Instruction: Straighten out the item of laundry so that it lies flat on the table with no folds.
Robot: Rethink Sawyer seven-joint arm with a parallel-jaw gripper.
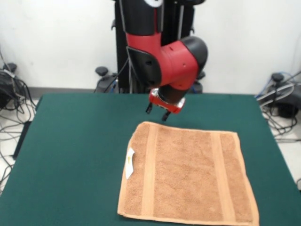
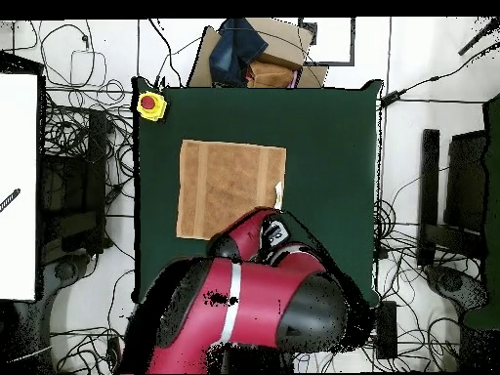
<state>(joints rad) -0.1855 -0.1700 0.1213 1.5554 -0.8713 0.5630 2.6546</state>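
The towel lies spread on the table, toward its front edge. The gripper hangs just behind the towel's far edge.

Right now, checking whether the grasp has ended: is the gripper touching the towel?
Apart. The front view shows green table between the gripper tips and the towel far edge.

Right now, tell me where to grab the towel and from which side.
The towel already lies nearly flat on the table, so there is no raised fold to pinch. Probably best is the far corner nearest the gripper, approached from straight above, where the thin edge sits free on bare felt. The white tag on its side edge looks too small to grip.
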